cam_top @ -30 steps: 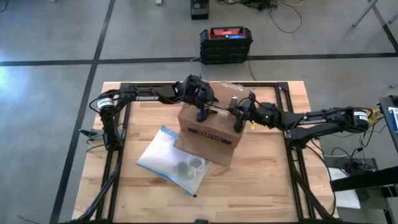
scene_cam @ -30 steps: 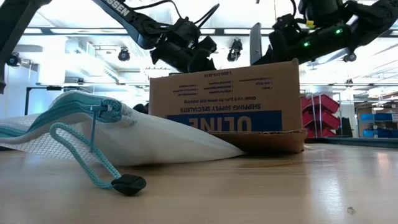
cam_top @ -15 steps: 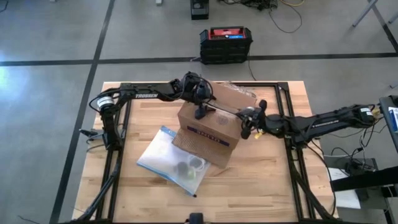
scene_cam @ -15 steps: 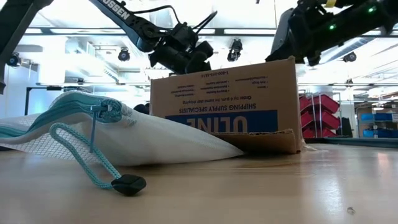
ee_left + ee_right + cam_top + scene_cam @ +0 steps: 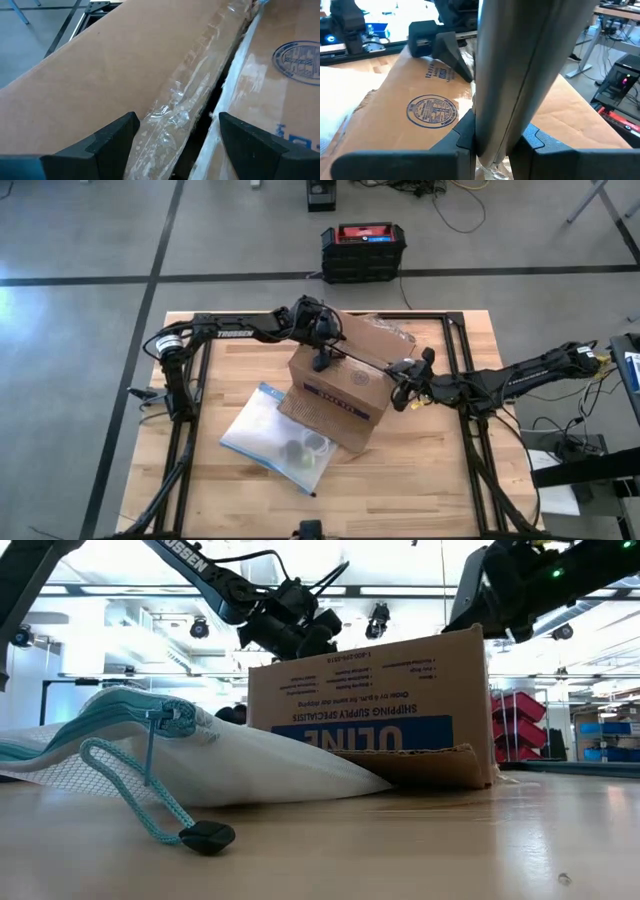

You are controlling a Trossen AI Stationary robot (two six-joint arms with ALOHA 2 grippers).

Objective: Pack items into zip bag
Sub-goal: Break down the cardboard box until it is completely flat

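The clear zip bag (image 5: 262,430) with a blue strip lies flat on the table, left of and in front of the brown ULINE box (image 5: 340,395). A dark round item (image 5: 298,450) and a pale ring (image 5: 318,442) show through its near end. In the low view the bag (image 5: 230,765) lies against the box's (image 5: 370,710) foot. My left gripper (image 5: 320,362) is open above the box top, its fingers on either side of the taped seam (image 5: 175,115). My right gripper (image 5: 405,392) is shut on a grey bar-like tool (image 5: 520,60) just off the box's right edge. My left gripper points down at the box top; I cannot tell whether its fingertips (image 5: 115,132) touch the cardboard. My right gripper pinches the grey tool's lower end (image 5: 492,125) between its two fingers. The tool runs on past the fingertips, clear of the box and the table.
A black metal frame (image 5: 460,360) runs around the table's edges. One box flap (image 5: 375,332) lies about level on the far side. A black and red case (image 5: 362,240) sits on the floor beyond the table. Bare wood (image 5: 420,480) lies at the near right.
My right gripper has gone from above the box top toward the table's right edge with the grey tool, and now sits off the box's right side. The box has slid a little toward the right. My left gripper has stayed over the seam.
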